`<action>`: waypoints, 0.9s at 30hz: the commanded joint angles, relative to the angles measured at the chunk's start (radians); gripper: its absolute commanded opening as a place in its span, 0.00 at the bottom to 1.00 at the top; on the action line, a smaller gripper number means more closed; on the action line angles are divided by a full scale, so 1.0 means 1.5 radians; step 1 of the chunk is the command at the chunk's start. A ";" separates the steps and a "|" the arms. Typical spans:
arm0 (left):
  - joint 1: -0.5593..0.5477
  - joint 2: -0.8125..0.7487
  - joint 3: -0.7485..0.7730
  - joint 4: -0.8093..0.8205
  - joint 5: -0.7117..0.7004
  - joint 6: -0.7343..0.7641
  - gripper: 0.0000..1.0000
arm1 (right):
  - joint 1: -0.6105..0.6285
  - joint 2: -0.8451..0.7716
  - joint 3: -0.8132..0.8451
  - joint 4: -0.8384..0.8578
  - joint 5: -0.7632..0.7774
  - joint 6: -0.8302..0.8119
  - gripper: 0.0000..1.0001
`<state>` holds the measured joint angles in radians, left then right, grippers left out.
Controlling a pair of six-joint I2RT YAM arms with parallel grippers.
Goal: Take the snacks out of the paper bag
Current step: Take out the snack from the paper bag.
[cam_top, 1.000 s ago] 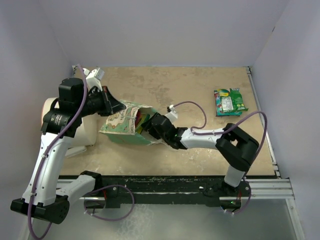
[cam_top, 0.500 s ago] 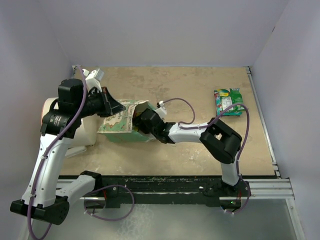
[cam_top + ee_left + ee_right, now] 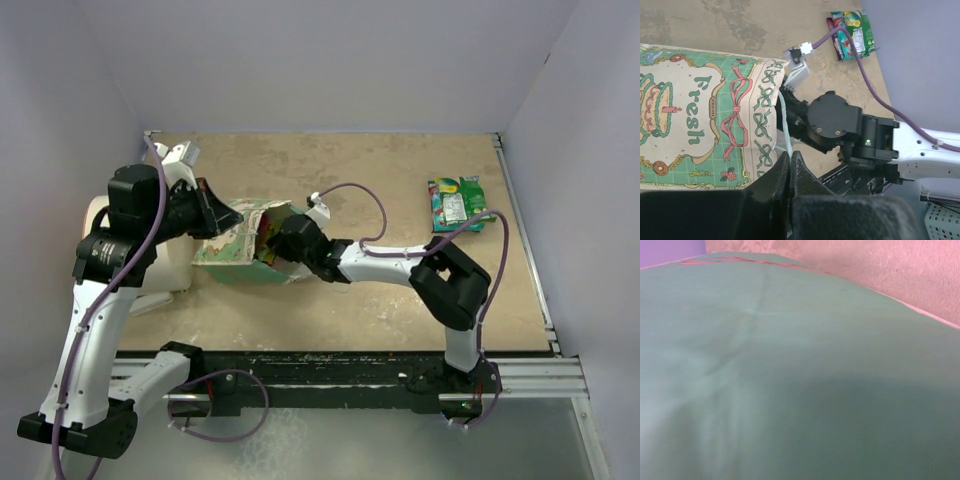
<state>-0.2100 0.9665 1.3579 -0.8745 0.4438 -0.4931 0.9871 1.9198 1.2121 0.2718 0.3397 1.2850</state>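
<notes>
The paper bag point(image 3: 232, 247) lies on its side, cream printed front up point(image 3: 700, 110), mouth toward the right. My left gripper point(image 3: 789, 156) is shut on its white string handle point(image 3: 785, 122) at the upper edge of the mouth point(image 3: 228, 214). The wrist of my right arm point(image 3: 297, 241) sits at the bag's mouth, and its fingers are hidden inside. The right wrist view shows mostly mint-green paper point(image 3: 790, 365), so any held snack is hidden. Green snack packets point(image 3: 459, 203) lie on the table at the far right point(image 3: 852, 27).
A white cylinder point(image 3: 97, 214) stands at the left behind my left arm. Lilac walls close in the table on three sides. A black rail point(image 3: 330, 370) runs along the near edge. The right arm's purple cable point(image 3: 365, 200) loops above the table.
My right arm has pushed left, from just outside the bag's mouth to inside it, and its jaws have closed. The left arm has shifted slightly left, still holding the handle.
</notes>
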 commanded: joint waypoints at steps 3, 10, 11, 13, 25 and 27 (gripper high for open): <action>-0.002 -0.021 0.019 -0.002 -0.055 0.007 0.00 | 0.000 -0.105 0.035 -0.006 0.005 -0.085 0.00; -0.002 -0.028 0.020 -0.003 -0.089 0.004 0.00 | 0.001 -0.158 0.021 -0.030 0.012 -0.134 0.00; -0.002 -0.028 0.020 -0.003 -0.091 0.004 0.00 | 0.000 -0.166 0.017 -0.037 0.012 -0.137 0.00; -0.002 -0.029 0.020 -0.003 -0.095 0.003 0.00 | 0.001 -0.187 0.011 -0.052 0.014 -0.138 0.00; -0.002 -0.028 0.019 0.001 -0.106 -0.004 0.00 | 0.001 -0.358 -0.004 -0.161 -0.069 -0.228 0.00; -0.002 -0.029 0.019 0.002 -0.107 -0.007 0.00 | 0.000 -0.390 -0.010 -0.196 -0.074 -0.233 0.00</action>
<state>-0.2108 0.9375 1.3579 -0.9005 0.3016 -0.4950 0.9871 1.4494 1.2015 0.0284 0.2653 0.9848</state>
